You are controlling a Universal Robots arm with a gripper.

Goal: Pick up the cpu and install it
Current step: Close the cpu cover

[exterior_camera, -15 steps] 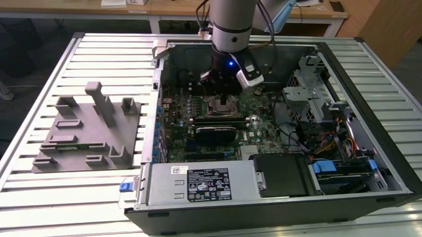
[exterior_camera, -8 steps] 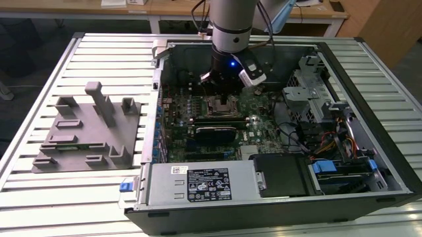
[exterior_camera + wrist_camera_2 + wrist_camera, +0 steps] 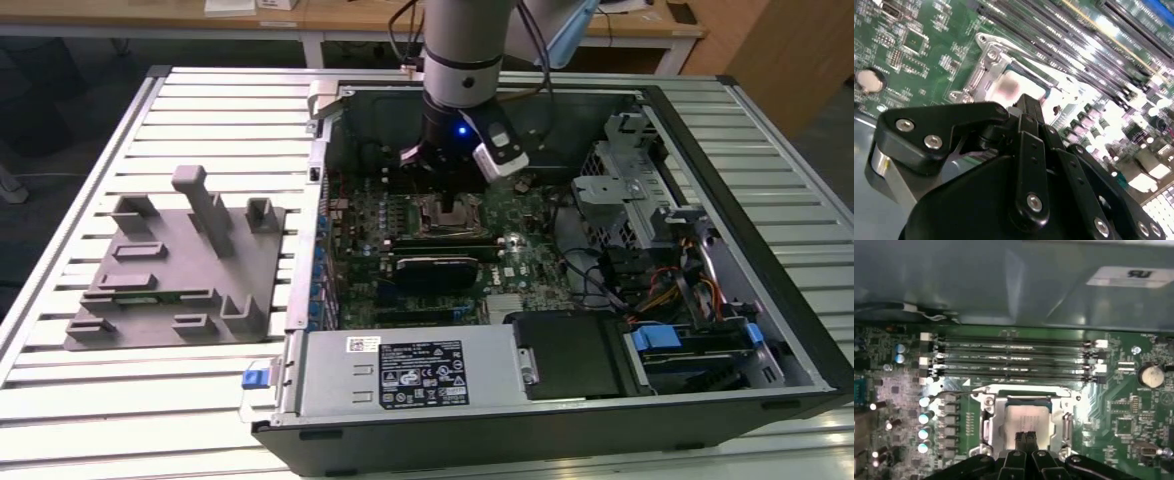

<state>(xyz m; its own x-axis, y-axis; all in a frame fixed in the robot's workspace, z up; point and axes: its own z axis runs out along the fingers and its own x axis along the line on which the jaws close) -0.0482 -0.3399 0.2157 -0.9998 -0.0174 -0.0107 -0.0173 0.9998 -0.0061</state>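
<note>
Over the socket frame (image 3: 988, 421), the end effector (image 3: 1027, 438) is clenched, fingertips together, beside the cpu (image 3: 1026, 416) lying flat within.

In the first wrist view the gripper (image 3: 1027, 441) covers the edge of the cpu (image 3: 1026, 417) nearest it, and the gripper body is cut off by the picture's edge. In the second wrist view the cpu (image 3: 1006, 89) is blurred and partly hidden behind the gripper's black linkage (image 3: 1029, 150). The memory slots (image 3: 1094, 55) beyond wash out in glare. In the exterior view the arm (image 3: 461, 50) is cut off at the top edge. Contact between gripper and cpu cannot be determined.
</note>
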